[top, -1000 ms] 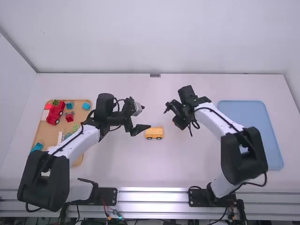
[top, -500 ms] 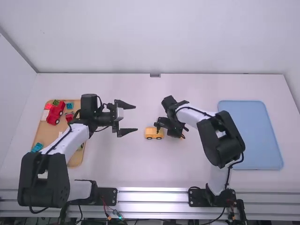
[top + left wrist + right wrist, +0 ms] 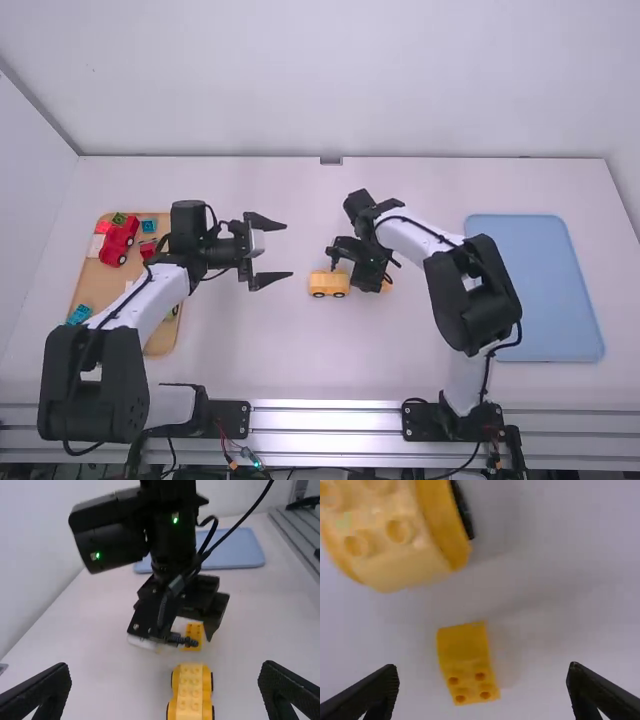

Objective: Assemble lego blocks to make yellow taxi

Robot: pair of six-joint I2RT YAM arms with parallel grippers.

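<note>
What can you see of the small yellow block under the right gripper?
The small yellow block looks like plastic: four round studs at one end, a smooth, apparently sloped part at the other. It lies studs up on the white table, apart from the wheeled yellow car. The right gripper is open over it, neither finger touching it.

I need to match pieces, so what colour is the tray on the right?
Light blue, plain, best seen in the high view.
</note>
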